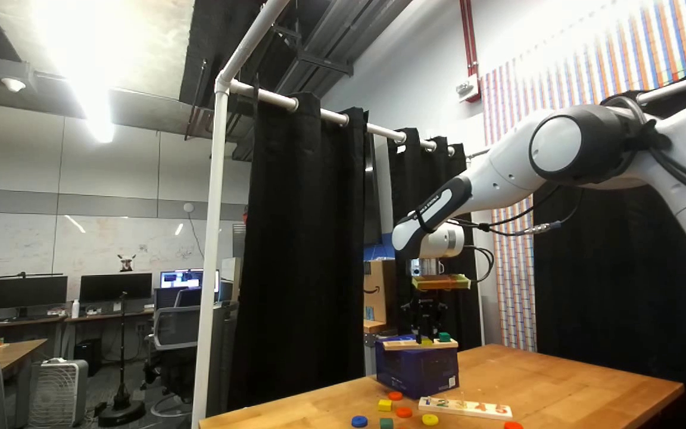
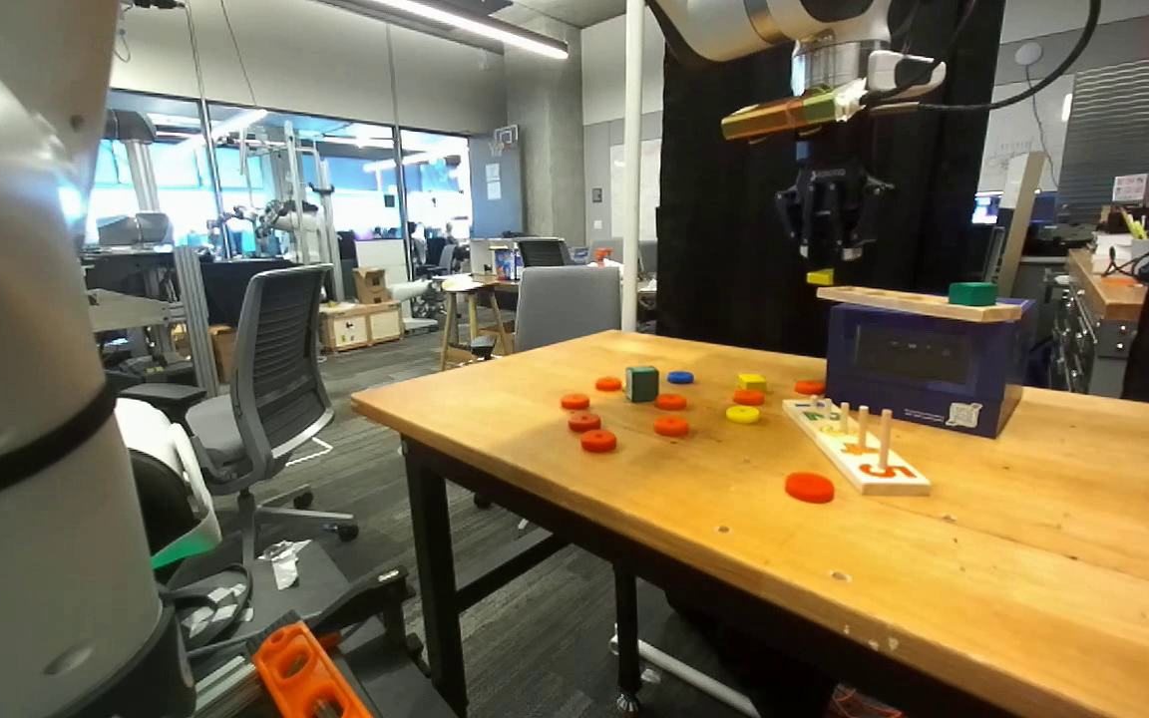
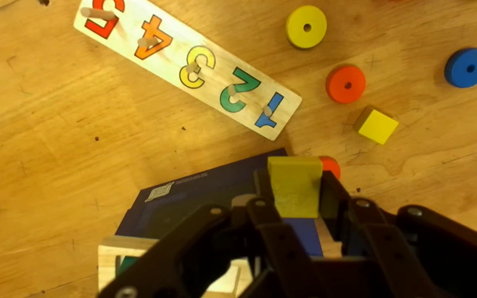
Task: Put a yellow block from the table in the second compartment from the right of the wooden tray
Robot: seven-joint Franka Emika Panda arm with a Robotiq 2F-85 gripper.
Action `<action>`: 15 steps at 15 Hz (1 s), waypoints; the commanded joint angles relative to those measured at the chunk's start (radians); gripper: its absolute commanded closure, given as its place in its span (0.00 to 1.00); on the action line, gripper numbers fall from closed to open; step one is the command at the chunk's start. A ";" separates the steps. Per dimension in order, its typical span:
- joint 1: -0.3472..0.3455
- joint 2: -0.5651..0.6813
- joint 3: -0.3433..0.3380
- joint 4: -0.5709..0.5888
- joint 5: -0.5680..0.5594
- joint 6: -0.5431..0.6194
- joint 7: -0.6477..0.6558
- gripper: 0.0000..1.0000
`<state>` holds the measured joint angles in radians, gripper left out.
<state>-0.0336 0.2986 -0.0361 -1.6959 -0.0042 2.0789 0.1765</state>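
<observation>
One smooth, square-edged yellow block (image 3: pixel 295 186) sits pinched tight in the claw (image 3: pixel 295 193), near that long wooden tray (image 2: pixel 919 305).

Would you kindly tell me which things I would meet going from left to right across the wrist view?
Number board, held yellow block between the fingers, whole red disc, loose yellow block, blue disc. Things whose place overlaps are left out.

I see a pegboard (image 3: pixel 172 60) near a blue box (image 2: pixel 914 369), scattered discs (image 2: pixel 809 488), a black curtain (image 1: pixel 304 250) and a chair (image 2: pixel 280 369).
</observation>
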 commanded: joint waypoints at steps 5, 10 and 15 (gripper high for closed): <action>0.015 0.033 -0.003 0.144 0.003 -0.056 0.022 0.87; -0.006 0.085 -0.014 0.221 0.015 -0.069 0.010 0.87; -0.029 0.148 -0.026 0.304 0.020 -0.101 0.011 0.87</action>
<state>-0.0554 0.3890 -0.0525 -1.4922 -0.0026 2.0265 0.1831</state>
